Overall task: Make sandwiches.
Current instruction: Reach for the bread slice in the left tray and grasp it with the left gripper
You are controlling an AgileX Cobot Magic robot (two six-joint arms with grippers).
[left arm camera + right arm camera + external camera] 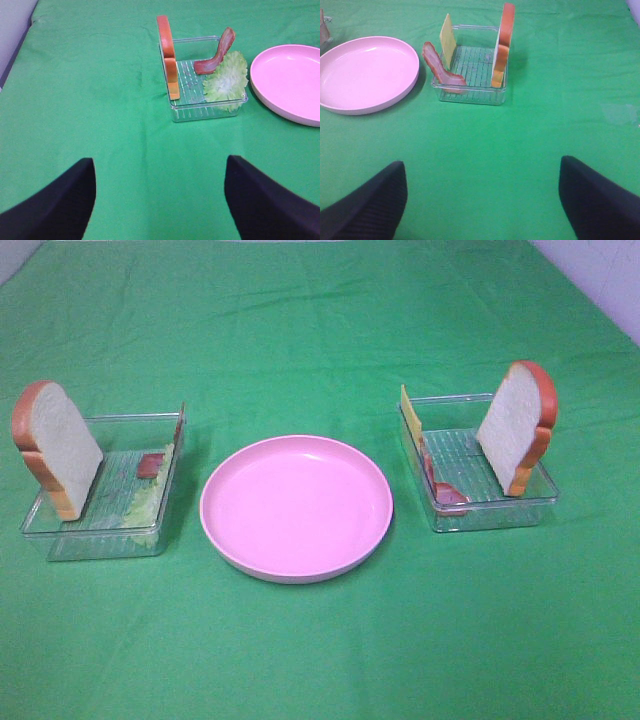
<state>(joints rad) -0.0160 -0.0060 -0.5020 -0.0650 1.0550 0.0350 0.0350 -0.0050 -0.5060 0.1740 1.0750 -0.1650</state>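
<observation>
No sandwich is assembled; the parts stand in two clear trays. In the left tray (95,542) a bread slice (55,445) (167,55) leans upright, with a bacon strip (150,465) (217,52) and pale lettuce (148,502) (227,80). The right tray (490,520) holds an upright bread slice (517,425) (502,45), a cheese square (410,420) (448,40) and bacon (445,490) (440,67). My left gripper (160,160) is open over bare cloth, well short of the left tray. My right gripper (482,161) is open too, well short of the right tray. Neither shows in the exterior view.
A round pink plate (296,505) (290,80) (365,70) lies between the two trays with nothing on it. A green cloth (320,660) covers the table. A pale wall or edge shows at the far corners.
</observation>
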